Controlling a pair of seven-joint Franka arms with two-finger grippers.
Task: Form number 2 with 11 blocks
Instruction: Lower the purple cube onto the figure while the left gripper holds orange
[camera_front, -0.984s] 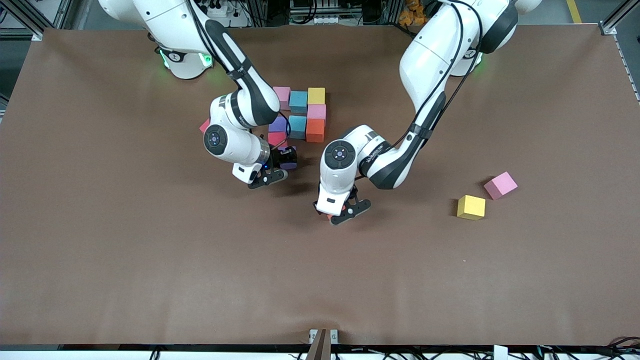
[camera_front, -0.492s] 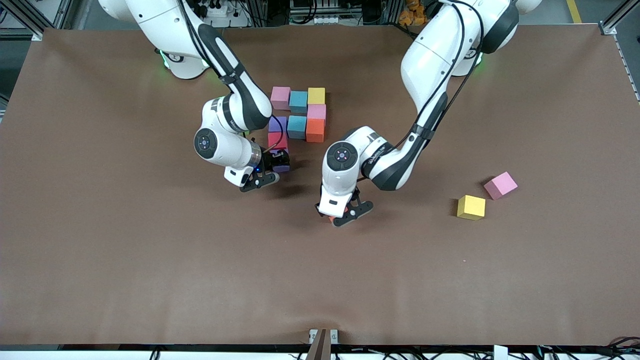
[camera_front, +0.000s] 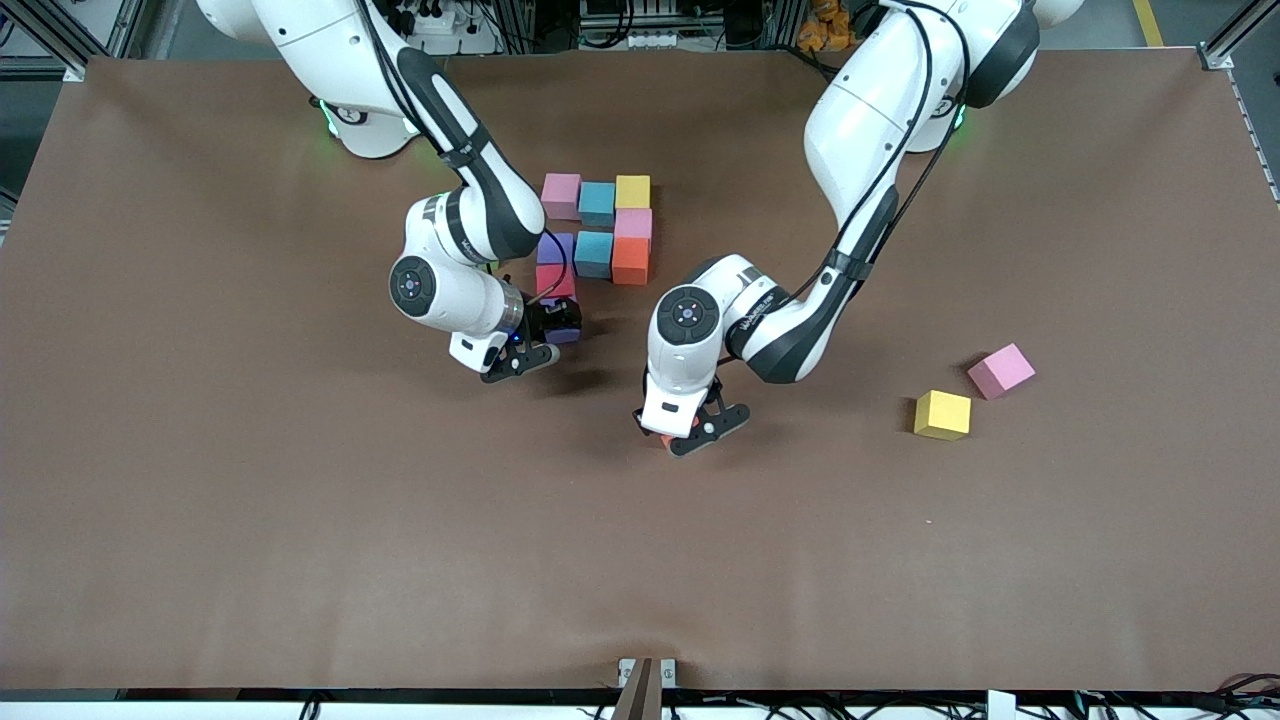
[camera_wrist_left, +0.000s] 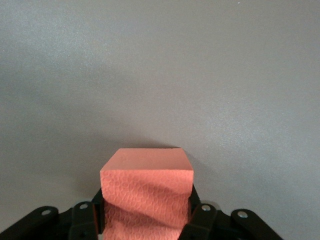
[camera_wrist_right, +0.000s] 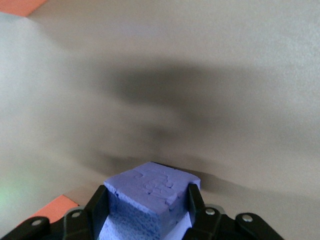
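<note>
**Front view**
- Right gripper (camera_front: 553, 326): low at the table. The second purple block (camera_front: 567, 336) sits right at it, just nearer the camera than the red block (camera_front: 555, 281). Gripped or let go: cannot tell.
- Up from this gripper, toward the robots' bases, is the part-built number 2 (camera_front: 598, 232). The row farthest from the camera is a pink block (camera_front: 561, 195), a cyan block (camera_front: 597, 203) and a yellow block (camera_front: 632, 190).
- Next comes another pink block (camera_front: 632, 223), over an orange block (camera_front: 630, 261). A second cyan block (camera_front: 593, 253) and a purple block (camera_front: 555, 248) run back from the orange one toward the right gripper.
- Left gripper (camera_front: 682, 432): low over bare table, well apart from the digit and nearer the camera. It is clenched on an orange-red block (camera_front: 665, 440), of which only a sliver shows.
- Toward the left arm's end of the table, well clear of the left gripper, a loose yellow block (camera_front: 942, 414) lies near a loose pink block (camera_front: 1001, 370).

**Left wrist view**
- Left gripper (camera_wrist_left: 147, 222): its fingers (camera_wrist_left: 196, 220) press both side faces of the orange-red block (camera_wrist_left: 147, 172). Only table surface (camera_wrist_left: 200, 75) lies ahead.

**Right wrist view**
- Right gripper (camera_wrist_right: 147, 212): the second purple block (camera_wrist_right: 150, 187) sits squarely in it. Hold or release: cannot tell.
- An orange-red corner (camera_wrist_right: 55, 207) shows beside the gripper.
</note>
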